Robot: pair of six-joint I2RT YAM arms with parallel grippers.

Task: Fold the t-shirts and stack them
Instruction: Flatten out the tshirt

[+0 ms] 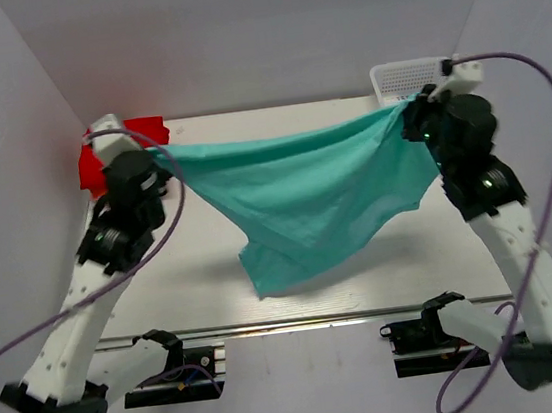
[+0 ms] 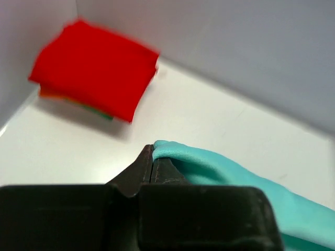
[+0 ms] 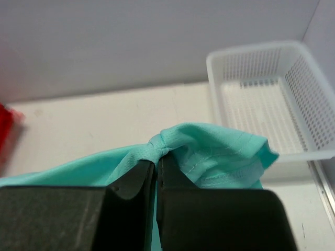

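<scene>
Left hand and right hand each pinch what seems a corner of the teal t-shirt, stretched aloft above the surface. The red t-shirt lies folded far-left. Spreading step, I judge; next, lower it flat for folding.

The teal shirt is thin, soft cloth, matt, with a fine knit; a stitched hem shows on the bunch nipped in the right pincer. The red shirt is smooth, matt cloth as well, with an orange cloth edge under it. That pincer and the left pincer are hard black plastic, matt with a dull sheen. The basket is white plastic mesh, smooth and slightly glossy. The surface is white and smooth with a faint sheen. The walls look matt pale grey. The arms wear smooth white plastic shells; the cables have a glossy purple sheath. The rail looks like dull metal.
</scene>
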